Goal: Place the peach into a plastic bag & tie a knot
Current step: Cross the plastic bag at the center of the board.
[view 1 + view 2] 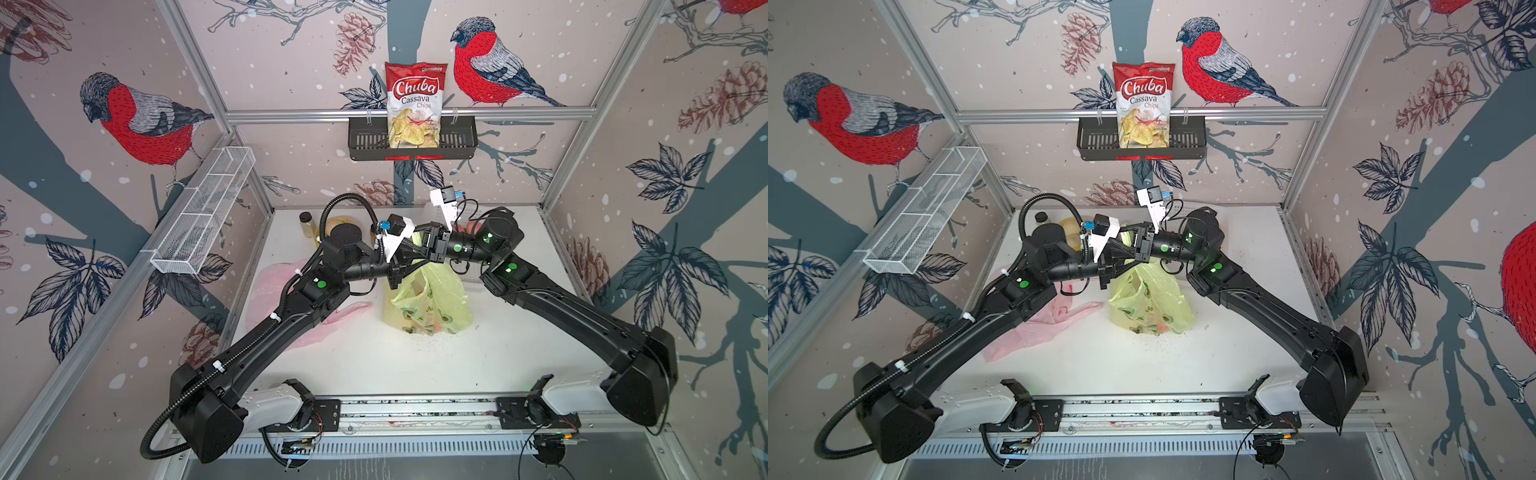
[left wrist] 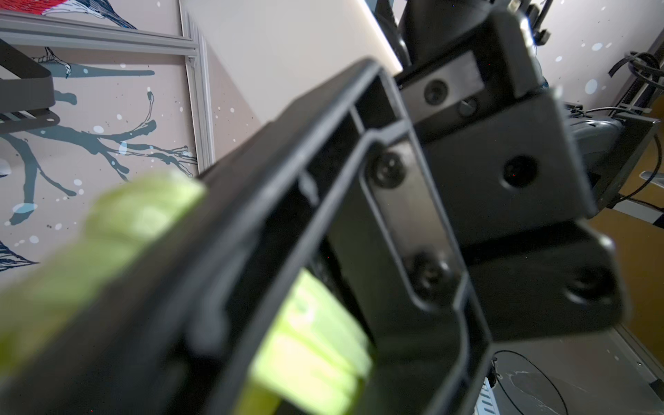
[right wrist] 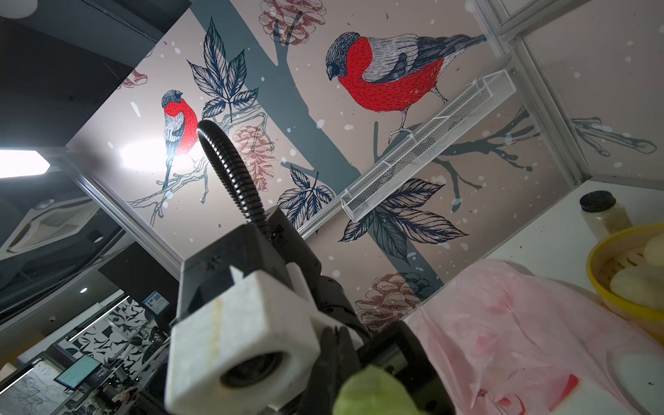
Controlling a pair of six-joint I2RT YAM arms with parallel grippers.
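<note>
A yellow-green plastic bag with an avocado print stands mid-table, its top pulled upward. An orange patch shows through its bottom; it looks like the peach. Above the bag both grippers meet and cross. My left gripper is shut on a green strip of the bag. My right gripper is shut on another bunched green strip. The bag's top is hidden under the two wrists.
A crumpled pink bag lies under the left arm. A yellow bowl and a black-capped bottle stand at the back left. A white basket sits behind the right arm. On the walls hang a chips rack and a wire shelf.
</note>
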